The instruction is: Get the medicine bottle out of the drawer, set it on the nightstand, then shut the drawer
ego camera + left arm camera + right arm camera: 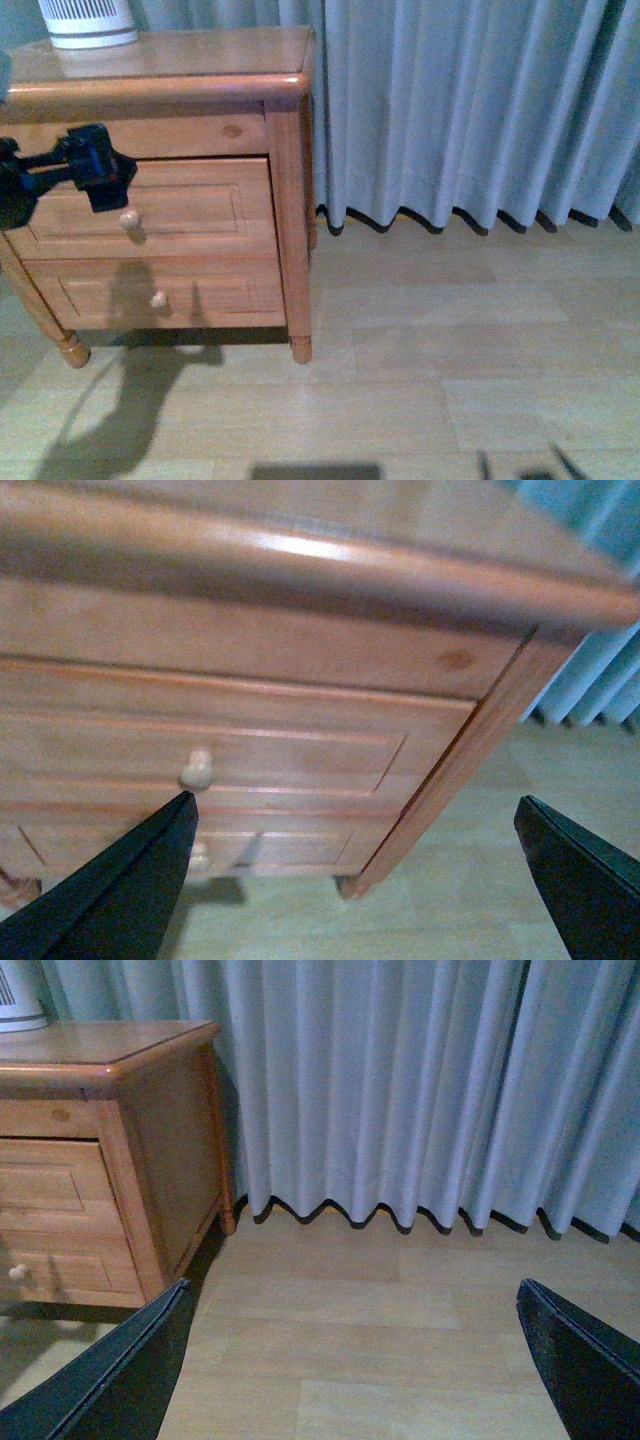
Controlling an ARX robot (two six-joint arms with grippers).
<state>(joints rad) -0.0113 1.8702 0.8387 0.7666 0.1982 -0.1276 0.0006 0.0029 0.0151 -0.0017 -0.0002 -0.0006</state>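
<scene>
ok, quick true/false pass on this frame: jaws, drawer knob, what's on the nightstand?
1. The left jaws stand open. True.
2. The left jaws clamp the knob of the upper drawer. False: the knob is free, not between them.
3. A white ribbed appliance stands on the nightstand. True.
4. The medicine bottle stands on the nightstand. False: no bottle shows in any view.
5. The right jaws hold something. False: open, empty.

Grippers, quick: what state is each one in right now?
Left gripper: jaws open, holding nothing, facing the drawer.
Right gripper: jaws open, holding nothing.
</scene>
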